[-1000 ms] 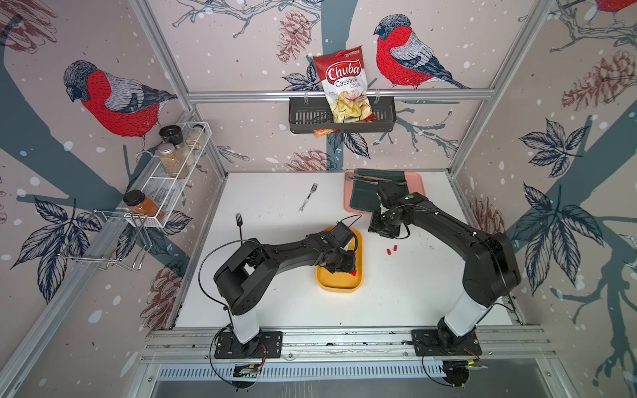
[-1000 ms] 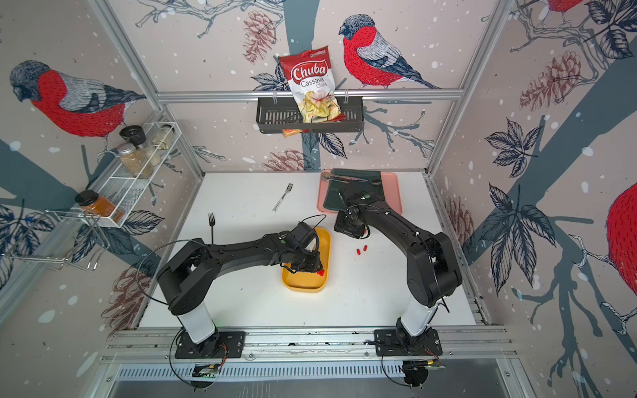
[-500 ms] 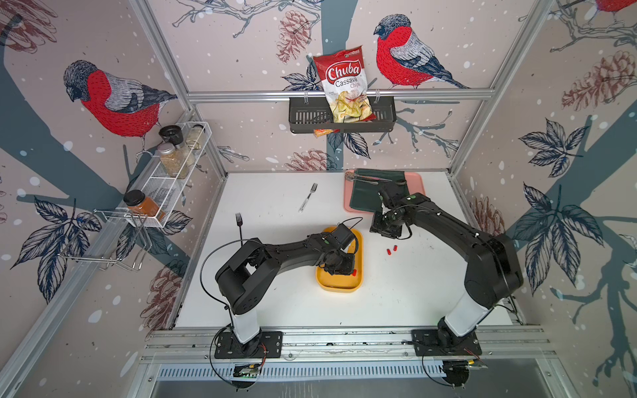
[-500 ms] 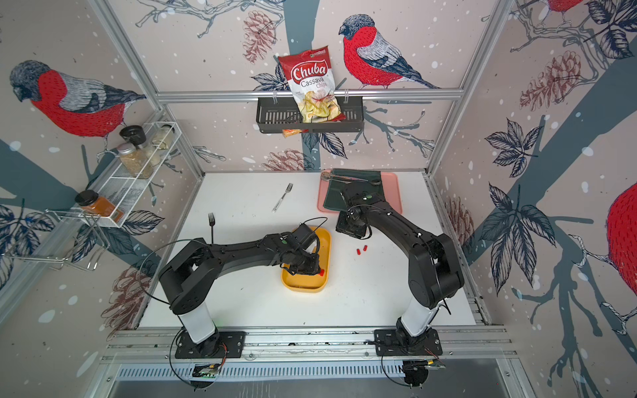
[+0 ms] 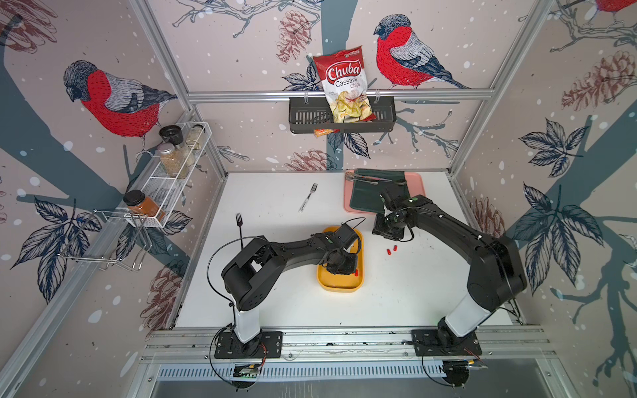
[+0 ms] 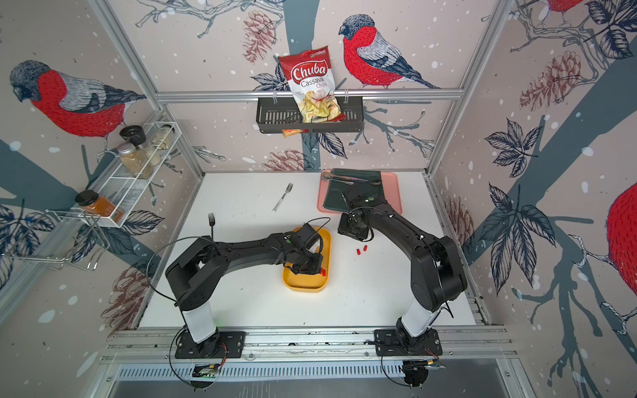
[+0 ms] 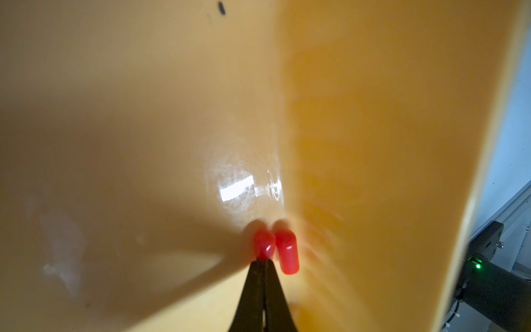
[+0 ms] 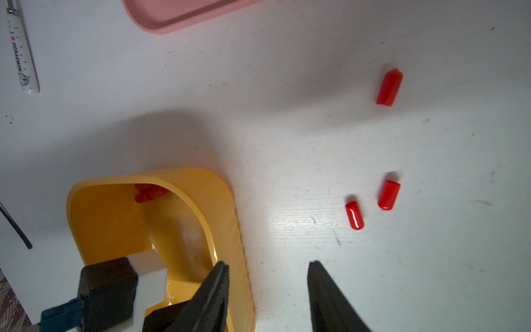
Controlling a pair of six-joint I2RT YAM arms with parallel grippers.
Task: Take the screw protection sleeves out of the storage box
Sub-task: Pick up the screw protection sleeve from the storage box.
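Right, the left gripper is down inside the storage box, close to the box's right-hand wall. From the left wrist view its jaws are pressed together. The fingertips meet right at the end of one red sleeve, which lies on the box floor at the foot of the wall. Whether they actually have a bite on it, I cannot tell. A second sleeve lies touching the first, tight against that wall.

Over on the other side, the right gripper hangs above the white table by the box's far end. Its jaws stand apart with nothing between them. Three screw protection sleeves lie out on the table, well clear of the box. In both top views only a close pair shows. A small red cluster sits against the wall at one end of the box. An edge of the pink tray shows beyond.
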